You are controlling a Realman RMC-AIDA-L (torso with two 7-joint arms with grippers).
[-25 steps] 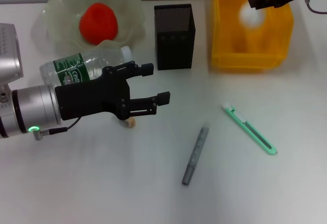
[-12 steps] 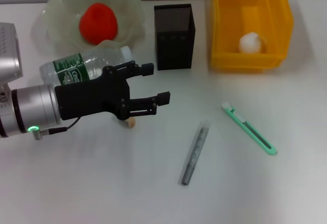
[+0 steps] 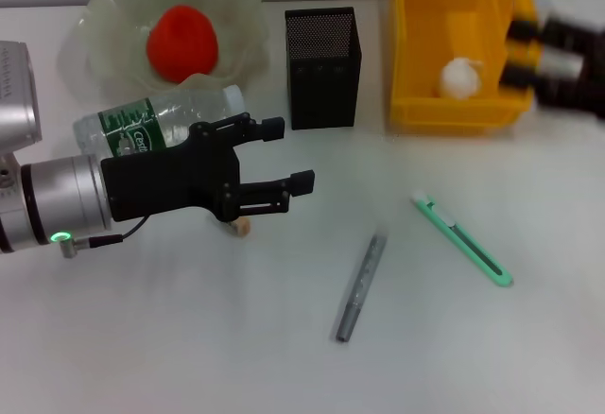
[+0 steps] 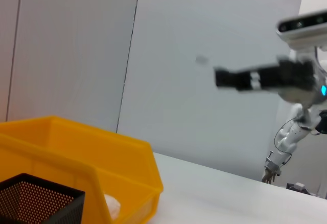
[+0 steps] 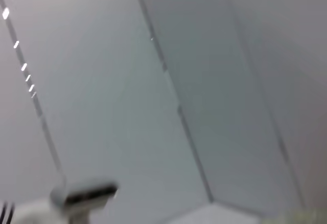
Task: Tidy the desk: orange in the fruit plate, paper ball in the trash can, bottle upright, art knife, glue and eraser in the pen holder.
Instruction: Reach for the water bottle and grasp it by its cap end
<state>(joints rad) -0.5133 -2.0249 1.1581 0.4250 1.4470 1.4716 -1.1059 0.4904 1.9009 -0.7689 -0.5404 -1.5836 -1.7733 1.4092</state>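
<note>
Paper ball (image 3: 457, 75), white, wrinkly, inside yellow trash can (image 3: 416, 45)

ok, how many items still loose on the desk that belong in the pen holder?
3: eraser under the left gripper, grey glue stick mid-desk, green art knife to its right. Pen holder interior isn't visible.
</note>
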